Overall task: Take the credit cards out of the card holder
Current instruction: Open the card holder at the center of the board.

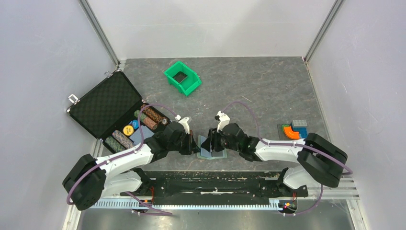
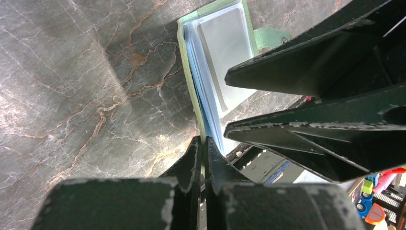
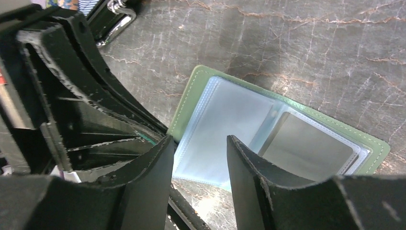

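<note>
The card holder (image 3: pixel 188 104) lies spread open on the surface (image 3: pixel 311 43) just ahead of the arm bases, between the two arms. The left tool (image 2: pixel 203 146) is pinched tight on the holder's near edge, apparently to hold that side up and keep the clear sleeves exposed. The right tool (image 3: pixel 199 142) hangs over the sleeves with its jaws parted and nothing between them, placed, I judge, to reach for the credit card (image 3: pixel 309 149), whose greyish face shows inside the far pocket and which has not yet been drawn out.
</note>
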Controlling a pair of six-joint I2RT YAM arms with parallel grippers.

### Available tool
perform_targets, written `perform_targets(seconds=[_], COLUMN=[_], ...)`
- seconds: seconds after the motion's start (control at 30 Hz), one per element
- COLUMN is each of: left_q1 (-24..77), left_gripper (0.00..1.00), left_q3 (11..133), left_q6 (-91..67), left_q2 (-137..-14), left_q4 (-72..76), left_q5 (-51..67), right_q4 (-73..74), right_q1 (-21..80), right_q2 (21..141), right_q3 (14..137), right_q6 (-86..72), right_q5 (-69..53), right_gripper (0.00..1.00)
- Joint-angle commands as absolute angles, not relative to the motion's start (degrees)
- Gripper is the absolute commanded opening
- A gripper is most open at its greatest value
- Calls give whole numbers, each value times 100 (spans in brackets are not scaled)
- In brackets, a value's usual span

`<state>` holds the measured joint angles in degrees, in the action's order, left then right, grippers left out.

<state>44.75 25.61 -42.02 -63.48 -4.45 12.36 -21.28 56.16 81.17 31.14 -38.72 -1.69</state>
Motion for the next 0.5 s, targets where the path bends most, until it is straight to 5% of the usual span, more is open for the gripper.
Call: perform_targets(seconds=[0.0,0.47], left_q1=[4491,4489], left_gripper=[2,2], left_q3=[2531,2522], left_q6=[-4263,-4271], left_q2=[-6269,-6235], left_q4=[-228,-224], left_q5=[1303,1283], right_q4=[-2268,-2027], right_q1=[5651,5654], right_q2=[8288,8593], right_q3=[3366,3394], right_q6=[-3815,-3748], right_q5=[-149,-36], right_gripper=[47,44])
